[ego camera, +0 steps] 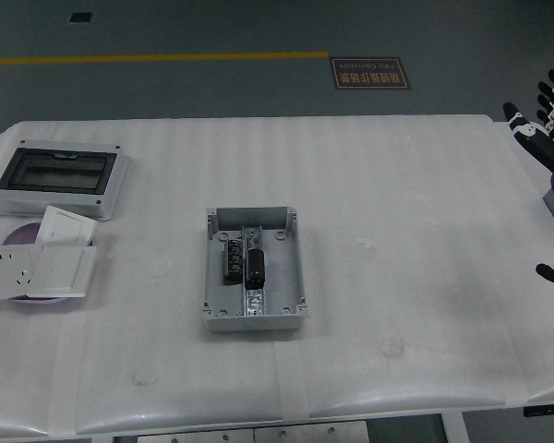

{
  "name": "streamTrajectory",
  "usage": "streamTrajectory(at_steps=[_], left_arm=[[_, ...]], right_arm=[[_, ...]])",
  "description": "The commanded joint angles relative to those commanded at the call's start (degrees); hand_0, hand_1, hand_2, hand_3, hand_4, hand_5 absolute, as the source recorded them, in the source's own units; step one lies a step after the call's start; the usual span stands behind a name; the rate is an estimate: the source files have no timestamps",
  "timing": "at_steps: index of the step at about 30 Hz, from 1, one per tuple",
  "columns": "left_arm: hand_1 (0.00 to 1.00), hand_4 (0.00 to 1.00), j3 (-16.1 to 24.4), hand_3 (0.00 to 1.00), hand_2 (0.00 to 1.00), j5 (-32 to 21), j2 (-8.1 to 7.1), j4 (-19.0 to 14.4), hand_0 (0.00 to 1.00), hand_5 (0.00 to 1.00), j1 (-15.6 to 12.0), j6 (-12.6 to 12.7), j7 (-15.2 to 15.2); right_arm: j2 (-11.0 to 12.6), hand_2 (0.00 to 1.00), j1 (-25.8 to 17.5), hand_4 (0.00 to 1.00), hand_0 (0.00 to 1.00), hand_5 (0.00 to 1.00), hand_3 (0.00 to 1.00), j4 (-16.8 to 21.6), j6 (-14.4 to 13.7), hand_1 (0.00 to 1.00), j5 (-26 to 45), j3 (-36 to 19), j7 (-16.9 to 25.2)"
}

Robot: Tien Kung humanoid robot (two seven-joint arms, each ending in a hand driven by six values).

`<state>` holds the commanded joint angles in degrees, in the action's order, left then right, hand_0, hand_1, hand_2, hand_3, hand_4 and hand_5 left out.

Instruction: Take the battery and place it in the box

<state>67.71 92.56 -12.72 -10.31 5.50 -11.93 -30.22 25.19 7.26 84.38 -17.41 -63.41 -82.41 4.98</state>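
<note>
Right hand [547,115] at right edge of frame, upper part, fingers spread apart, holding nothing. Battery [256,262]: dark cylinder, lying inside grey box [254,315] at centre of frame, just right of black terminal block [231,259]. Grey enclosure with dark window [59,177] at upper left of frame. White switch plates [42,261] at left edge, below enclosure. All on white table [397,277].

- The box [254,270] stands in the middle of the surface [397,277], with the battery [256,262] inside it.
- Far left, a cabinet [59,177] lies behind some switch plates [46,263].
- The right hand [547,125] is at the right edge.
</note>
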Motion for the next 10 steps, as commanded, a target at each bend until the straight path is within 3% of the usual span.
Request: streamTrajectory(at_steps=[2, 3, 10], left_arm=[[0.613, 0.494, 0.0, 0.583, 0.553, -1.9, 0.03, 0.0, 0.648, 0.06, 0.1, 0.0, -0.1], [0.63, 0.514, 0.1, 0.584, 0.565, -2.4, 0.06, 0.0, 0.648, 0.087, 0.0, -0.1, -0.2], [0.63, 0.514, 1.6, 0.584, 0.565, -0.8, 0.43, 0.0, 0.648, 0.087, -0.3, -1.1, -1.0]], right_arm=[[-0.2, 0.926, 0.0, 0.777, 0.998, 0.304, 0.957, -0.1, 0.0, 0.949, 0.2, 0.0, 0.1], [-0.2, 0.896, 0.0, 0.779, 0.989, 0.336, 0.911, -0.1, 0.0, 0.907, 0.2, -0.1, 0.1], [-0.6, 0.896, -0.1, 0.779, 0.989, 0.336, 0.911, -0.7, 0.2, 0.907, 1.2, -1.0, 0.4]])
